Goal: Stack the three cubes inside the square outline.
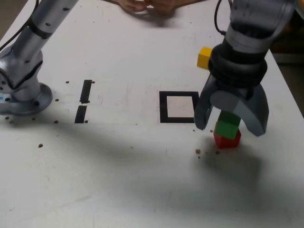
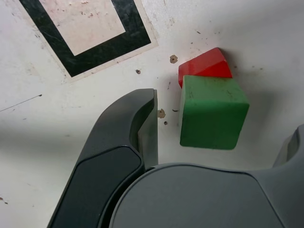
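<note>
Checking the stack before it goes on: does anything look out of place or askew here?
Yes. The green cube sits on the red cube outside the square outline, to its right in the exterior view, twisted and offset. The yellow cube lies apart, farther back.

My white bench (image 1: 118, 180) is scuffed and dotted with small dark specks. Two short black tape strips (image 1: 84, 101) lie end to end toward the exterior view's left. A person's hands (image 1: 147, 4) rest blurred at the far edge.
</note>
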Available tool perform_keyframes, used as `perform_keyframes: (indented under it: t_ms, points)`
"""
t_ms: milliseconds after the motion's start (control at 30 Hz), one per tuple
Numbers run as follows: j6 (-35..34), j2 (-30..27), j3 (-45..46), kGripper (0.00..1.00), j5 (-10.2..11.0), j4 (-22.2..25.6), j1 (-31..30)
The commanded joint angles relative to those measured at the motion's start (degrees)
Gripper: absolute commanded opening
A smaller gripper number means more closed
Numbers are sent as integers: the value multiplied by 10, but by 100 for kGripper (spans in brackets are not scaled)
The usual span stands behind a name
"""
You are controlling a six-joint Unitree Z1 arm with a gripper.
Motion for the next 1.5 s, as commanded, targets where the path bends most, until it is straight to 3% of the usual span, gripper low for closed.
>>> perform_keyframes:
  t_ms: [0, 167, 267, 567, 700, 833, 1167, 1467]
  points:
    - [-1, 4, 0, 95, -2, -3, 2]
    - [-6, 13, 4, 89, -5, -14, 3]
    - [-16, 17, 10, 79, -6, -16, 5]
    - [-29, 17, 20, 18, 13, -31, 6]
    - [-27, 9, 25, 4, 17, -35, 6]
    - [-26, -5, 36, 0, 22, -35, 6]
    - [-26, -53, 91, 0, 31, -36, 6]
    - [-17, -56, 76, 0, 37, -59, -1]
